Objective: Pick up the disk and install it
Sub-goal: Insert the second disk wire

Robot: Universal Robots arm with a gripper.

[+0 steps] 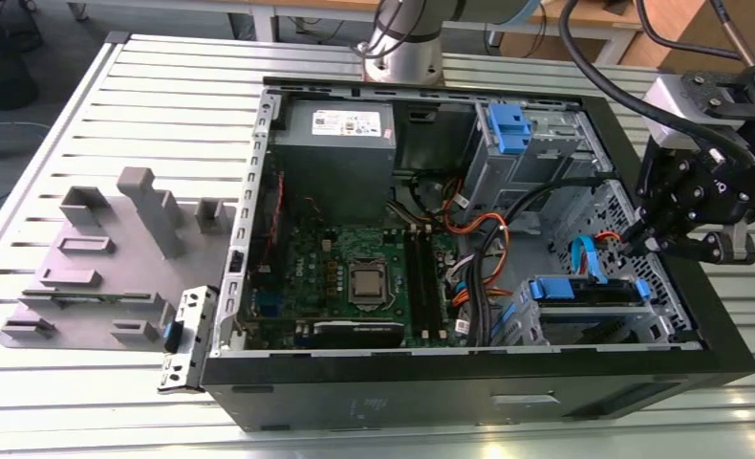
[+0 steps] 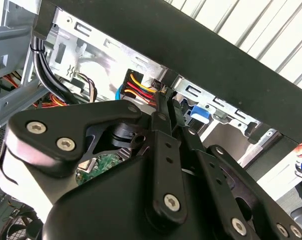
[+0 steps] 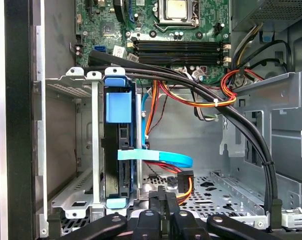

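Observation:
The disk (image 1: 587, 291) sits inside the lower drive cage at the front corner of the open computer case (image 1: 480, 382), on the exterior view's right, with its blue carrier bracket showing. In the first wrist view the disk (image 3: 118, 107) stands edge-on in the metal cage, and a light blue cable (image 3: 161, 157) crosses in front of it. My gripper (image 1: 629, 247) hangs over the case's right wall, just above and beside the disk. Its fingers (image 3: 158, 200) are pressed together with nothing between them, and their tips (image 2: 163, 102) meet near the yellow and red wires.
A grey power supply (image 1: 336, 143), a green motherboard (image 1: 352, 273) and an upper drive cage with a blue bracket (image 1: 510, 129) fill the case. Thick black cables (image 3: 226, 107) run across beside the disk cage. A grey fixture (image 1: 97, 258) stands on the slatted table at the left.

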